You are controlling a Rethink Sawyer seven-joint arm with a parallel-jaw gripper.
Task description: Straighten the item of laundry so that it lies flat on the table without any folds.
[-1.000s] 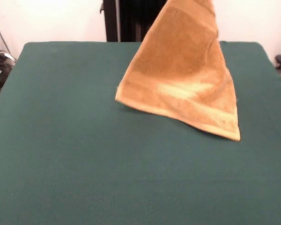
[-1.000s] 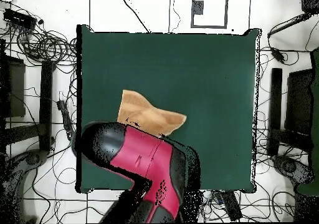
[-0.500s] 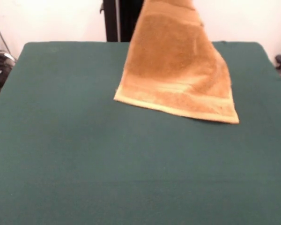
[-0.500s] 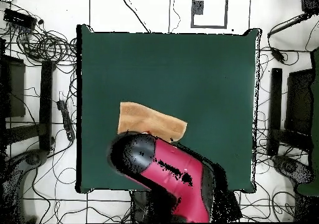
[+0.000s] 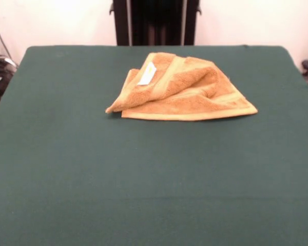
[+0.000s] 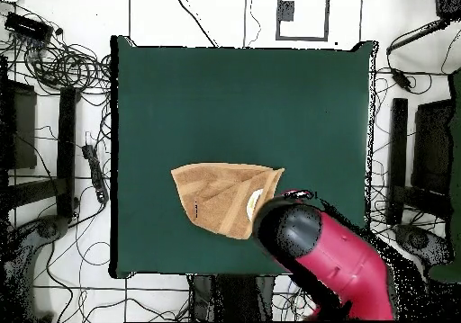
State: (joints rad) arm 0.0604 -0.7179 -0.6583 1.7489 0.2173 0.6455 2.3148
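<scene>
The item of laundry [image 5: 187, 92] is a golden-orange towel lying in a loose heap on the far middle of the green table [image 5: 143, 179]. Its upper layers are folded over and rumpled, and a white label [image 5: 147, 74] faces up near the left end. A border band runs along its near edge. In the overhead view the towel [image 6: 216, 198] lies near the table's [image 6: 243, 94] bottom edge, with the red and black arm [image 6: 333, 256] just right of it, touching or overlapping its right tip. The gripper is hidden under the arm's end and is absent from the front view.
Cables and dark equipment [image 6: 54, 58] lie on the floor around the table. A dark stand [image 5: 154, 23] rises behind the table's far edge.
The towel hung raised from above; now it has dropped and lies in a folded heap on the table. The arm has swung from over the towel to its right in the overhead view.
</scene>
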